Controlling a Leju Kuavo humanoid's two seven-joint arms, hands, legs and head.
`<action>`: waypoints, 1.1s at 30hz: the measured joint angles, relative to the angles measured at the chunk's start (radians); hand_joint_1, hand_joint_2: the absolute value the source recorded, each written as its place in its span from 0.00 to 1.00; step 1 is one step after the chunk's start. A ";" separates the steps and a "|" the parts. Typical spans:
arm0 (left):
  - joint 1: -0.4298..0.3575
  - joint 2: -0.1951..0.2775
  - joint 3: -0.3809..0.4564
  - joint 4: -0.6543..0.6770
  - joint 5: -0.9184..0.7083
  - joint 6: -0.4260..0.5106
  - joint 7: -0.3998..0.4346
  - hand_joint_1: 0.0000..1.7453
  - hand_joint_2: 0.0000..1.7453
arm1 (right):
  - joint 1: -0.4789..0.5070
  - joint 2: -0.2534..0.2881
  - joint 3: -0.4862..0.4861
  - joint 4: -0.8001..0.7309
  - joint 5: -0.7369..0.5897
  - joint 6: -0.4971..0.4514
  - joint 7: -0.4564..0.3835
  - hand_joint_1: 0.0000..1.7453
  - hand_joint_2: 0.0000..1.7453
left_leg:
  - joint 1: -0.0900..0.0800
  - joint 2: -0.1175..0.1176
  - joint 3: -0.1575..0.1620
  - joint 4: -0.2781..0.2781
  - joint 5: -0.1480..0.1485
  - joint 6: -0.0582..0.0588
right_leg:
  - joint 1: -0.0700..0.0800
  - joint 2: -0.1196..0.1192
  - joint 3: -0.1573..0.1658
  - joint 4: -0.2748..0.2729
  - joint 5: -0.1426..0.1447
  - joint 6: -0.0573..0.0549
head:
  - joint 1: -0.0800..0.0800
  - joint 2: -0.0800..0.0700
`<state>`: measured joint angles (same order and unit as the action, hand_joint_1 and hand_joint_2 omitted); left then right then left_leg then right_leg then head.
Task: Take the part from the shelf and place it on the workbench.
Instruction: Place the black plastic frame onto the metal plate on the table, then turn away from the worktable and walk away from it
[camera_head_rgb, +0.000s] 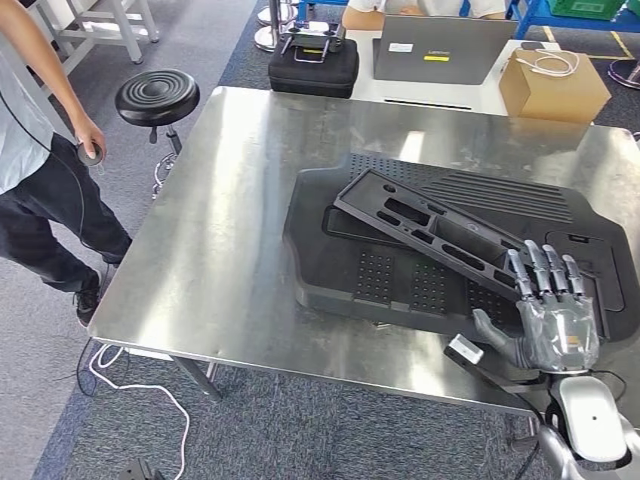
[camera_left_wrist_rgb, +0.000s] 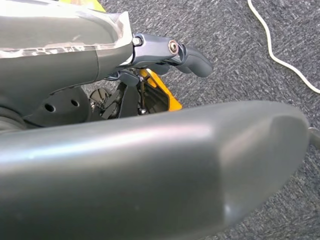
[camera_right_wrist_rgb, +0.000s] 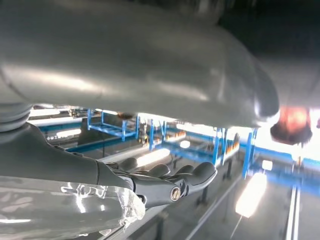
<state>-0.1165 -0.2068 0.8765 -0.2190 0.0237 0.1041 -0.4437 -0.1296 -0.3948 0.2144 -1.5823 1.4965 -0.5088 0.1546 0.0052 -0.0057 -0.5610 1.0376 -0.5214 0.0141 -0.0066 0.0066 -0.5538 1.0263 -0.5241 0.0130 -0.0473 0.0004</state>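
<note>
Resting across the right part of the steel worktop (camera_head_rgb: 226, 230), the long black part (camera_head_rgb: 430, 230) lies tilted on top of a larger black moulded panel (camera_head_rgb: 453, 290), its right end just beside the robot's right hand (camera_head_rgb: 555, 310). That hand sits at the worktop's near right, back up, fingers (camera_head_rgb: 545, 268) straight and side by side, touching or just over the part's end; which of the 2 cannot be told. It seems to hold nothing. The left hand (camera_left_wrist_rgb: 177, 52) hangs over grey carpet, holding nothing, fingers partly curled. A person (camera_head_rgb: 45, 170) stands at the far left beside a black stool (camera_head_rgb: 157, 97). Judging by this, placement looks nearly done. To finish well, the hand should lift straight up and draw back toward the robot without dragging the part, which sits unevenly and could slide off the panel.
</note>
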 joint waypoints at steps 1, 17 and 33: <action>0.000 0.000 0.000 0.000 0.000 0.000 0.000 0.00 0.00 | 0.002 0.000 -0.001 -0.003 0.000 -0.003 -0.001 0.00 1.00 | 0.000 0.000 0.000 0.000 0.000 0.000 | 0.000 0.000 0.000 0.000 0.000 0.000 | 0.000 0.000; -0.003 -0.001 0.017 0.000 0.000 0.088 0.032 0.00 0.00 | 0.187 0.525 -0.434 -0.469 -0.632 -0.189 -0.841 0.00 1.00 | 0.002 0.000 0.001 -0.001 0.000 -0.001 | 0.002 0.001 0.001 0.000 0.000 0.000 | 0.000 0.000; -0.003 -0.001 0.019 0.000 0.000 0.124 0.048 0.00 0.00 | 0.234 0.630 -0.483 -0.478 -0.645 -0.188 -0.827 0.00 1.00 | -0.011 0.000 0.001 -0.001 0.003 0.014 | -0.012 0.001 0.003 -0.005 0.007 0.014 | 0.000 0.000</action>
<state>-0.1196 -0.2075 0.8952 -0.2190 0.0237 0.2284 -0.3957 0.1039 0.2353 -0.2690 -2.0607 0.8517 -0.6971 -0.6722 -0.0059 -0.0053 -0.5599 1.0369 -0.5180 0.0281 -0.0181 0.0078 -0.5504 1.0209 -0.5173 0.0269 -0.0476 0.0004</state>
